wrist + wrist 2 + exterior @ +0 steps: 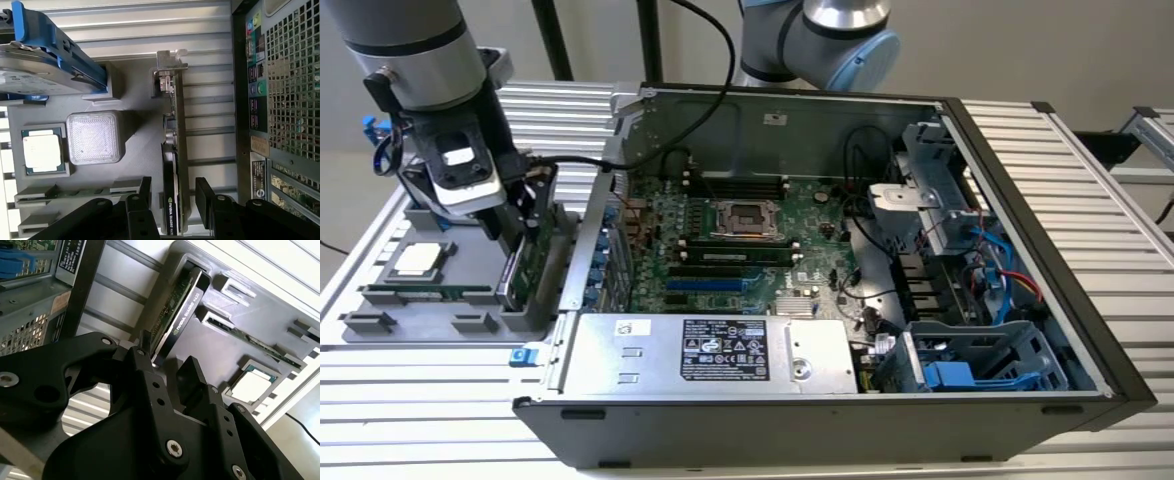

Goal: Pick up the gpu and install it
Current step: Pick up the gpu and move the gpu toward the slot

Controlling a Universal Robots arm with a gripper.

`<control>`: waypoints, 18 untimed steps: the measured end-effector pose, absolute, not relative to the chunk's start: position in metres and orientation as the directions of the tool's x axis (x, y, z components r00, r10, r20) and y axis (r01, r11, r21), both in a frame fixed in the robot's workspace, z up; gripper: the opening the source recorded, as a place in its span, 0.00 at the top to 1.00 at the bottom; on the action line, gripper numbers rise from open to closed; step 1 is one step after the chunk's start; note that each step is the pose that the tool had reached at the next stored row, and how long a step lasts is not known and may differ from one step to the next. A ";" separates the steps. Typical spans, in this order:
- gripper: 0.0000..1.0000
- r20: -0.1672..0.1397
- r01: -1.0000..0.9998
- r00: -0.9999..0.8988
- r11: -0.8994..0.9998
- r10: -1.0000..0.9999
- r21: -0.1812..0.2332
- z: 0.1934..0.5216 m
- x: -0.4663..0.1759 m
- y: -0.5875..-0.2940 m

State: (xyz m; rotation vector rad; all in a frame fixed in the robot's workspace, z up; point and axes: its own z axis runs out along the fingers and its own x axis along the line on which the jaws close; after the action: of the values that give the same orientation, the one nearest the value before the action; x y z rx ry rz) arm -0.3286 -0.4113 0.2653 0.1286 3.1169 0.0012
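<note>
The gpu [179, 140] stands on its edge in a slot of the grey parts tray [140, 100], with its silver end bracket [170, 62] at one end. Its black cooler face [186, 300] is in the second wrist view. My gripper [175, 192] straddles the card's middle, one black finger [145, 189] on each side and a small gap between each finger and the card. The gripper is open. In the exterior view my gripper [518, 228] hangs over the green card [518, 270] at that view's left, beside the open computer case [1014, 150].
On the tray are a processor chip [42, 150], a ribbed grey block [95, 137], a hard drive with blue rails [45, 55] and a memory stick [250, 340]. The case's perforated rear wall [290, 90] is close beside the gpu. Inside the case lie the motherboard [761, 250] and the power supply [707, 350].
</note>
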 end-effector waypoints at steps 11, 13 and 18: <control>0.00 -0.022 0.083 -0.996 0.997 0.083 0.001 0.260 -0.329 -0.411; 0.00 -0.022 0.083 -0.996 0.997 0.083 0.001 0.260 -0.329 -0.411; 0.00 -0.022 0.083 -0.996 0.997 0.083 0.001 0.258 -0.329 -0.411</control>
State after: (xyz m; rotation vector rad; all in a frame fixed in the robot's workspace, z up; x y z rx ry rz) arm -0.3287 -0.4113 0.2582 0.1293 3.1168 -0.0005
